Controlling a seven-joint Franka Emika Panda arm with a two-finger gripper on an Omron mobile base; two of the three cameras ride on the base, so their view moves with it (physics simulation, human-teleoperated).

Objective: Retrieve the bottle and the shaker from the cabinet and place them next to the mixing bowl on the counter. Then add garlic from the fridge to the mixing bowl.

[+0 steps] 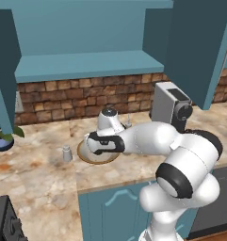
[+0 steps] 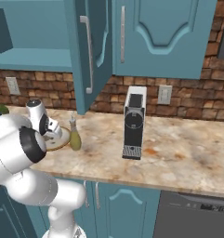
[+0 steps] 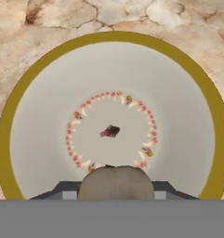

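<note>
- Left base view, taking things from left to right around the mixing bowl (image 1: 89, 157): the shaker (image 1: 67, 153) stands upright on the counter (image 1: 35, 174) just to the left of the bowl, close to its rim but apart from it.
- My forearm and hand cover most of the bowl next, so only its left and near rim peek out from under them.
- Just beyond the bowl's right side, behind my wrist, a thin spout tip pokes up; I take it for the bottle.
- Right base view confirms it: the bottle (image 2: 75, 135) stands upright on the counter just right of the bowl's rim, near but not touching, as far as I can tell.
- Further right of the bowl, well apart, is the coffee machine (image 2: 134, 123). Above and behind the bowl hangs the cabinet (image 1: 86, 63), doors open, its visible shelf bare.
- Hand view, looking straight down: my gripper (image 3: 115, 179) is pinched shut on the garlic (image 3: 115, 182), a roundish pale-brown lump at the bottom edge between my fingertips.
- The relation that matters: the bowl lies directly below the garlic, its dotted ring nearly centred under my gripper, with the garlic over the ring's near edge and well inside the rim.
- I judge the next step is only to let go; being round, the garlic may roll a little, but the bowl's sloping wall should keep it in.
</note>
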